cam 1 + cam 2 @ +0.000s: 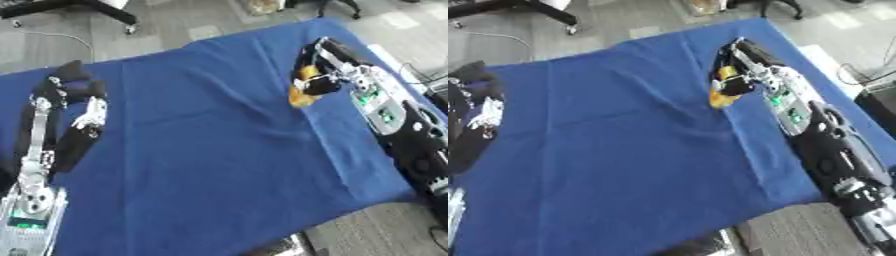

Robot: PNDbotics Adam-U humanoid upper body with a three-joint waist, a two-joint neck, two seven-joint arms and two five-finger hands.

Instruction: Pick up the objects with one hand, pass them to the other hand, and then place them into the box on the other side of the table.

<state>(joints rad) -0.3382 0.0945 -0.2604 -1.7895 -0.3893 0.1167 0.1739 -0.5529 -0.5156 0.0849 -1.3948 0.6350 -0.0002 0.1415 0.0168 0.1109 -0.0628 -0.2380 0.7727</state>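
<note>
- Leftmost, the left hand [74, 107] is hovering over the blue cloth [210, 150] near the worktop's left edge, its fingers bent into an open C shape, holding nothing.
- Only the left eye view is showing that hand whole, its silver forearm cut off by the picture's border; in the right eye view the picture's left border is cutting it down to a sliver.
- Between the two hands, a broad stretch of wrinkled cloth is lying open, with bare room running to the near edge and to the far edge.
- Toward the far right corner, the right hand [741, 67] is curling its fingers round one yellow-orange object [721, 95], whose lower end is poking out below the fingers, just over the cloth; whether it is touching the cloth I cannot tell.
- At the right, the right forearm is running along the cloth's right edge, and the right eye view is showing more of it.
- Counting up: two hands, one orange object, one cloth; beyond the far edge, grey floor and a chair base [105, 12] are showing.
</note>
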